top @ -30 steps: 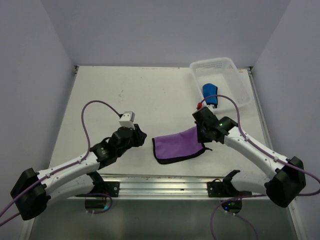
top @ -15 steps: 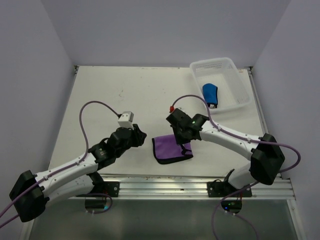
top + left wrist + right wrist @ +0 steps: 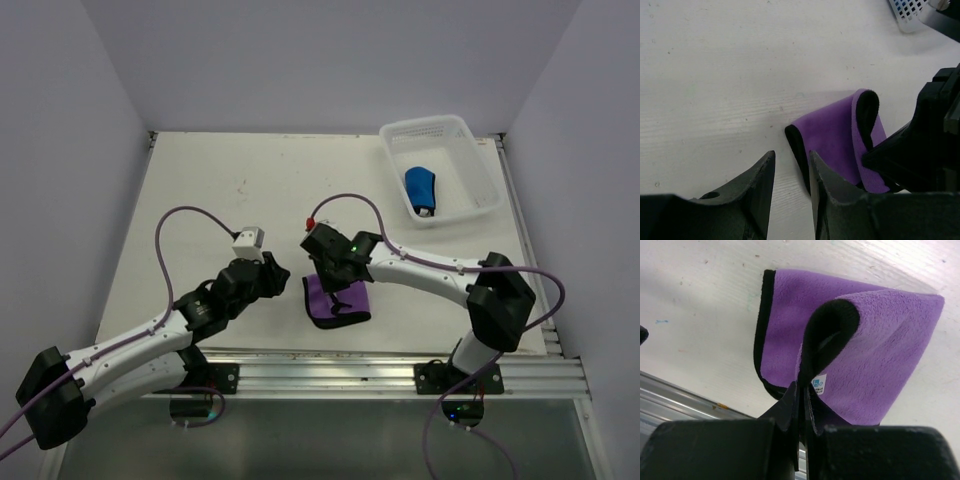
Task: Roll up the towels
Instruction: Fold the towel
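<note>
The purple towel (image 3: 336, 302) lies near the table's front edge, folded over on itself with its dark hem curling up. My right gripper (image 3: 337, 288) is shut on that lifted hem (image 3: 832, 322), holding it over the flat lower layer (image 3: 782, 335). My left gripper (image 3: 279, 276) hovers just left of the towel's left edge (image 3: 797, 145). Its fingers are open by a narrow gap (image 3: 791, 156) with bare table and the towel's dark left hem showing between them. The blue towel (image 3: 420, 188) lies rolled in the white basket (image 3: 470, 132) at the back right.
The right arm's black wrist (image 3: 932, 145) crowds the towel's right side in the left wrist view. A corner of the basket (image 3: 912, 9) shows at the top right there. A metal rail (image 3: 330, 365) runs along the front edge.
My right gripper has carried the purple towel's right edge leftward over the rest, so the towel now looks much narrower. The left gripper has shifted slightly and parted a little.
</note>
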Tool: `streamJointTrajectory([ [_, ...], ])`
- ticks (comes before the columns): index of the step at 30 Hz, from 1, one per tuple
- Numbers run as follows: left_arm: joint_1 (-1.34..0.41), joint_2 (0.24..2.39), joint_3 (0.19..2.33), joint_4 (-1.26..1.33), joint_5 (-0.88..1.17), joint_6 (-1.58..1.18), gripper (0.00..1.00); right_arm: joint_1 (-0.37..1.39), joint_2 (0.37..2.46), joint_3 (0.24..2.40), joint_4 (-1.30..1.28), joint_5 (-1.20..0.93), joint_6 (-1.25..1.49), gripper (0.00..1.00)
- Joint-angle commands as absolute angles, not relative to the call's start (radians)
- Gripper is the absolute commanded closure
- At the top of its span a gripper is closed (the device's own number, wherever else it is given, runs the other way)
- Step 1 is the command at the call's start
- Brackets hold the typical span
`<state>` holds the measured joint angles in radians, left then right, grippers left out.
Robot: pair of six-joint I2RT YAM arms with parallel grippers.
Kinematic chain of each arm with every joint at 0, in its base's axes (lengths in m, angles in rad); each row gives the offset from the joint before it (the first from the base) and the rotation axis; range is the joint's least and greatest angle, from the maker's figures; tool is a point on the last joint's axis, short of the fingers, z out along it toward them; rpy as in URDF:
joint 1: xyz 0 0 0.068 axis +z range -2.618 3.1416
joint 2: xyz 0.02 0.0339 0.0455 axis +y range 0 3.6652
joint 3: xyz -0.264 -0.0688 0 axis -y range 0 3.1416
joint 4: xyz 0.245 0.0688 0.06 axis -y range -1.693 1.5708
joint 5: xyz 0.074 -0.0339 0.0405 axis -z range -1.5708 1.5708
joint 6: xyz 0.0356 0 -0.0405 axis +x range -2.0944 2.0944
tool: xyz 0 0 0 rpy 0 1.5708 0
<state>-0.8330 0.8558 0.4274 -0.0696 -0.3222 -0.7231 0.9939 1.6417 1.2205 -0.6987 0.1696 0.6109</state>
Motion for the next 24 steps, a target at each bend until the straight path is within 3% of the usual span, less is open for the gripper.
streamJointTrajectory([
  [1, -0.838, 0.851, 0.428, -0.071, -0.341, -0.732, 0.63, 1.012, 1.681, 1.273, -0.649, 0.144, 0.632, 1.0],
  [15, -0.838, 0.845, 0.431, -0.072, -0.339, -0.727, 0.62, 1.045, 1.75, 1.289, -0.601, 0.094, 0.646, 1.0],
  [18, -0.838, 0.847, 0.431, -0.071, -0.339, -0.729, 0.62, 1.054, 1.761, 1.29, -0.592, 0.077, 0.65, 0.94],
  [24, -0.836, 0.842, 0.433, -0.08, -0.344, -0.732, 0.62, 1.057, 1.746, 1.269, -0.565, 0.046, 0.666, 0.71],
])
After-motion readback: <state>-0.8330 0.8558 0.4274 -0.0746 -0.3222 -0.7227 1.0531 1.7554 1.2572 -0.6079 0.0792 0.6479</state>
